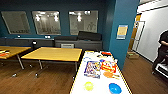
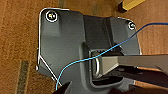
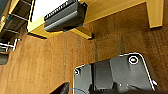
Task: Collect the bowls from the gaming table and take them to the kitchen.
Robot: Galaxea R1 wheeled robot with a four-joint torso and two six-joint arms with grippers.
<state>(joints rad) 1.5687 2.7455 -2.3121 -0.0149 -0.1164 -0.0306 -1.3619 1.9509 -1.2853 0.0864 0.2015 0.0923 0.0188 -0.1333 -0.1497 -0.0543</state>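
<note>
White gaming table (image 1: 100, 87) lengthwise away from camera, bowls (image 1: 114, 88) near end; jaws' state indiscernible.

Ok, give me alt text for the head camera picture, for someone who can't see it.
A long white gaming table with yellow edges runs away from the camera, with a yellow-green bowl and a blue bowl at its near end. Behind them lie an orange paddle and colourful boxes. Wooden tables stand to the left before a dark teal wall; a person stands at the right edge.
</note>
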